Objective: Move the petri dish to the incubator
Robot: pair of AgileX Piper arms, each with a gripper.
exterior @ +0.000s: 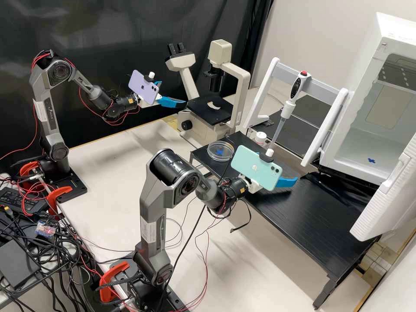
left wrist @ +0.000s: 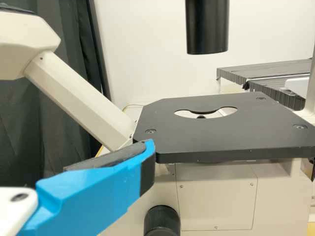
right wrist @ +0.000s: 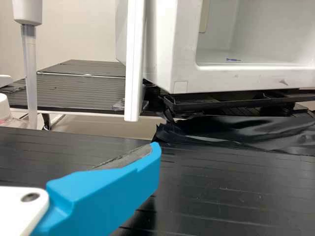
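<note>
- Dish (exterior: 214, 157): on the black stand (exterior: 316, 221), at the end by the microscope (exterior: 242, 86). It lies flat over a blue mark, well apart from the incubator (exterior: 362, 89) and touched by neither gripper.
- Left gripper (exterior: 175, 93): in the high view, just beside the microscope stage (exterior: 203, 105). Its fingers stand wide apart and hold nothing. In the left wrist view one finger (left wrist: 88, 194) shows near the stage's edge, its dark pad (left wrist: 110, 156) bare.
- Right gripper (exterior: 287, 179): above the stand, between the dish and the incubator, with the mint phone (exterior: 255, 168) mounted on its arm. Fingers parted — exactly how far I cannot tell, the phone covering much of them. In the right wrist view the one finger (right wrist: 106, 194) in sight has a bare pad (right wrist: 123, 158) and grips nothing.
- Incubator: door (exterior: 390, 197) open. Blue mark (exterior: 371, 160) on the inside floor, seen in the high and right wrist views.
- Pipette (exterior: 286, 110): upright but slightly tilted, at its white rack (exterior: 271, 82), behind the stand. A white-capped bottle (exterior: 261, 138) is near its tip.
- Lilac phone (exterior: 143, 87): mounted on the left arm.
- Red clamps (exterior: 113, 281) — noted at the arm bases.
</note>
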